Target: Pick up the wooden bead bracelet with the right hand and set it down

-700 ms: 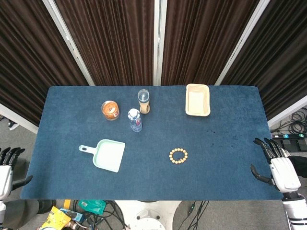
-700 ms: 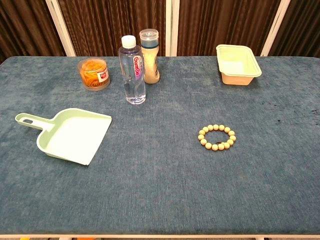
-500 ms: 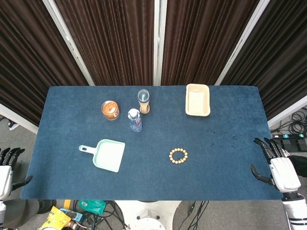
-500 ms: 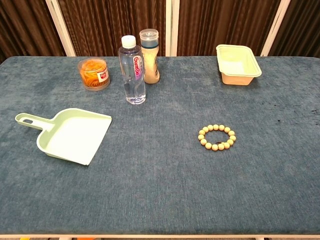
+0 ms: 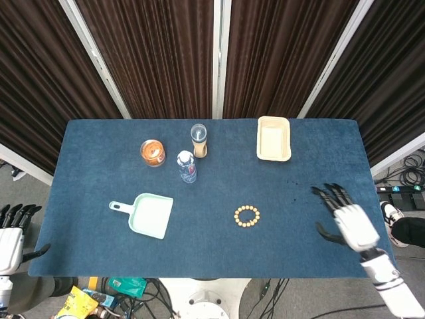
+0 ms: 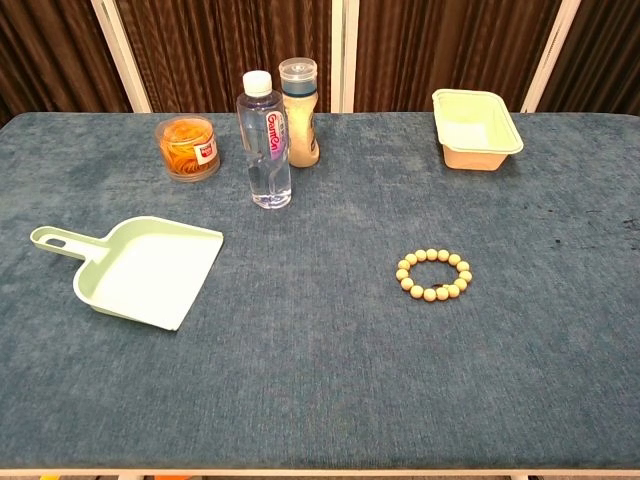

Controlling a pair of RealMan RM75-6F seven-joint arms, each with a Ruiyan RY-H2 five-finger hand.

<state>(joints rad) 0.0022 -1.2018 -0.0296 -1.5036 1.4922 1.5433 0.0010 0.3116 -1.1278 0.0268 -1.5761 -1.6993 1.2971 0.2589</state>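
The wooden bead bracelet (image 5: 246,216) (image 6: 434,274) lies flat as a ring on the blue tablecloth, right of centre. My right hand (image 5: 348,221) hovers over the table's right part, well to the right of the bracelet, fingers spread and holding nothing. Off the table's front left corner hangs my left hand (image 5: 10,238), fingers apart and empty. Neither hand shows in the chest view.
A mint dustpan (image 5: 147,214) lies front left. At the back stand a clear water bottle (image 5: 186,166), a shaker jar (image 5: 198,140) and a small orange-filled jar (image 5: 152,152). A cream rectangular tray (image 5: 273,138) sits at the back right.
My right hand has moved from beyond the table's right edge leftwards over the cloth, toward the bracelet. The left hand and the objects have stayed put.
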